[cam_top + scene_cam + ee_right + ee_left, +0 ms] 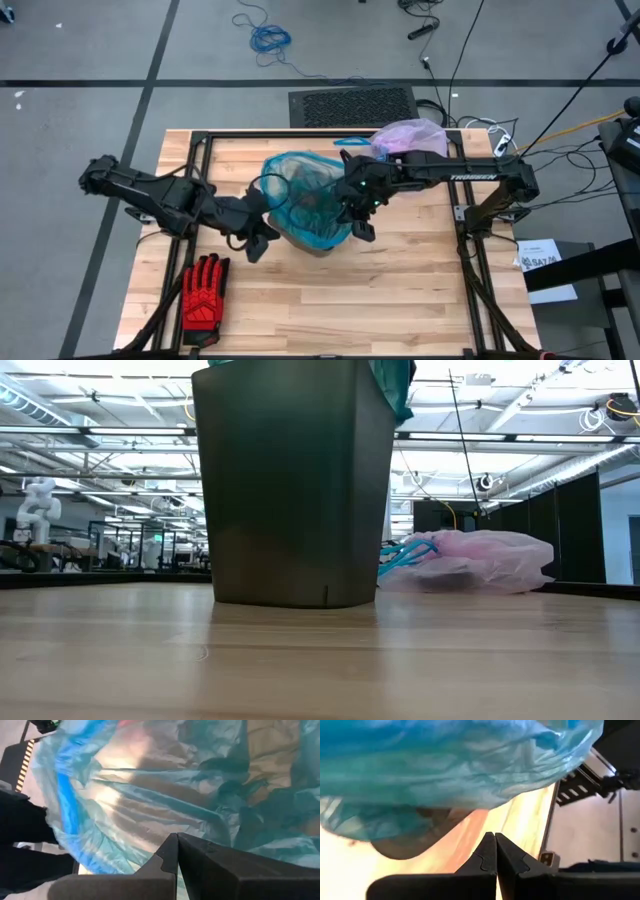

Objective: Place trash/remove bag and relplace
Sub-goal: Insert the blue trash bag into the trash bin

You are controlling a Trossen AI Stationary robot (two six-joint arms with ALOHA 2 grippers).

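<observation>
Fingers pressed together on both: your left gripper [262,243] sits beside the bin's wall below the overhanging liner, your right gripper [360,222] at the opposite rim, neither visibly pinching film. The thin teal-blue plastic bag [305,195] draped over the dark plastic bin [292,490] looks feather-light, limp and slippery; take it at the folded rim, where layers bunch. The crinkly translucent pink-lavender liner [410,137] lies slumped on the wooden table [400,290] behind the bin, its teal ties trailing

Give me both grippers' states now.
Left gripper: jaws shut, holding nothing, beside the teal bag.
Right gripper: jaws shut, empty, over the bag.
</observation>
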